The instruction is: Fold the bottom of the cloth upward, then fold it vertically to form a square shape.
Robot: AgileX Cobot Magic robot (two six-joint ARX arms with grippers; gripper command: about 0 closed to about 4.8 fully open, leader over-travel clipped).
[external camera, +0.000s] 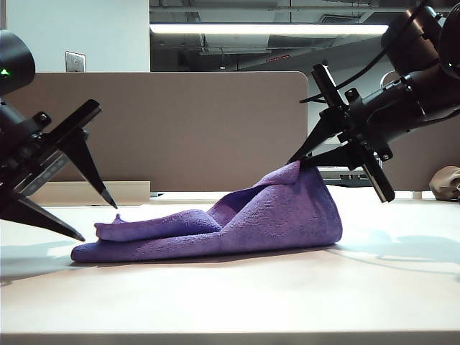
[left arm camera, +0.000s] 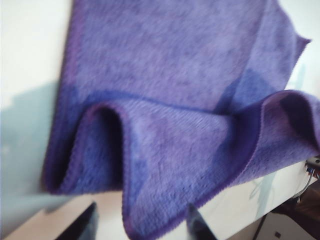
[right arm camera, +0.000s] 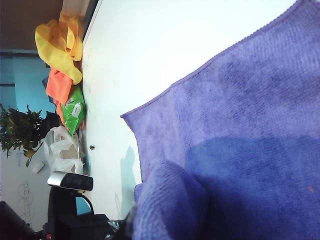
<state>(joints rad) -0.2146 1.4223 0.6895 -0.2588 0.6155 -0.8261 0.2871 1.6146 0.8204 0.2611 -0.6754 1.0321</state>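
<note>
1. Exterior view: the cloth (external camera: 230,223) lies on the white worktop (external camera: 230,302), flat and doubled over at its left end, rising to a peak at its right end. No container is present.
2. Exterior view: the left claw (external camera: 100,219) stands released, both dark fingers spread apart, just beside and above the cloth's left end without touching it. Bare worktop lies in front of the cloth and to either side.
3. Exterior view: the right claw (external camera: 305,162) is clenched on the raised right corner of the cloth, holding it above the worktop. A brownish lump (external camera: 447,183) sits at the far right edge, well apart from the cloth.
4. Left wrist view: the cloth (left arm camera: 175,100) shows a rolled fold with its stitched hem facing the two fingertips (left arm camera: 197,225), which stand apart with the cloth's hemmed corner reaching between them. Pale worktop (left arm camera: 30,75) borders the cloth.
5. Right wrist view: the cloth (right arm camera: 240,150) fills the near field, a bunched fold closest to the camera; the claw's fingers are hidden behind it. Its hemmed corner lies over open worktop (right arm camera: 165,50). Coloured cloths (right arm camera: 62,55) are heaped past the worktop's far edge.
</note>
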